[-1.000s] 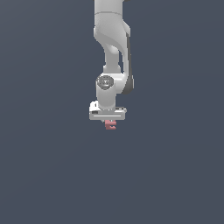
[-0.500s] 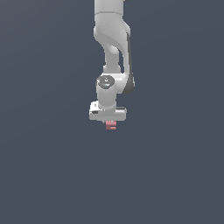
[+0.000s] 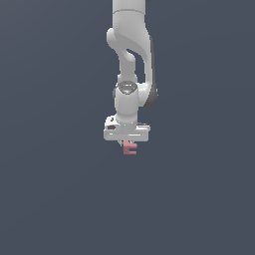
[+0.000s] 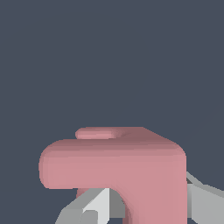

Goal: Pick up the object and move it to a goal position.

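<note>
- Closest to the wrist camera, the pink-red E-shaped block [image 4: 127, 170] fills the lower frame, with a grey finger [image 4: 94, 208] pressed against one flank and another at the opposite side — the tool is clenched on the block.
- In the exterior view the block [image 3: 130, 148] hangs just beneath the white tool [image 3: 127, 141], prongs toward the exterior view's right; gripping the spine would leave the prongs free.
- Beyond it, the white arm [image 3: 130, 55] runs up out of the frame.
- The plain dark background hides any worktop edge; no goal marker shows, so the remaining travel cannot be judged — nor the block's height.
</note>
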Controlling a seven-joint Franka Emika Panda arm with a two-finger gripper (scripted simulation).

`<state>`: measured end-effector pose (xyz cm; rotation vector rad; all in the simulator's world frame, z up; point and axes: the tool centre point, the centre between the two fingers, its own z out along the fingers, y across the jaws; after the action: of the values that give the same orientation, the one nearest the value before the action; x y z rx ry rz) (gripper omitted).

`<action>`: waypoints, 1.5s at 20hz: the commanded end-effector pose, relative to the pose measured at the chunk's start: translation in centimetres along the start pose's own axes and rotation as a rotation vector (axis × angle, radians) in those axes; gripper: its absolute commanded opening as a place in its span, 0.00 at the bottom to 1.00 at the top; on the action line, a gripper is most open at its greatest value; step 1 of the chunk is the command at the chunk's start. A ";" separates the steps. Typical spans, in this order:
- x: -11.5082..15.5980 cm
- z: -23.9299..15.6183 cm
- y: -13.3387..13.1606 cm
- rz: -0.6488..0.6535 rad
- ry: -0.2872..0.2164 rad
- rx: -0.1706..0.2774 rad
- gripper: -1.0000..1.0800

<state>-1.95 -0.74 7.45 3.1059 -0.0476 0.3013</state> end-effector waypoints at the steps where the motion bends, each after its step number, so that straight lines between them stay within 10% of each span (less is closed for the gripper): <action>1: 2.0 -1.1 -0.7 0.010 0.067 -0.006 0.00; 15: 11.5 -8.9 -4.1 0.062 0.424 -0.044 0.00; 30: 16.7 -17.0 -6.6 0.101 0.697 -0.079 0.00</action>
<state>11.11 5.50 26.26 2.7614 -0.1894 1.2747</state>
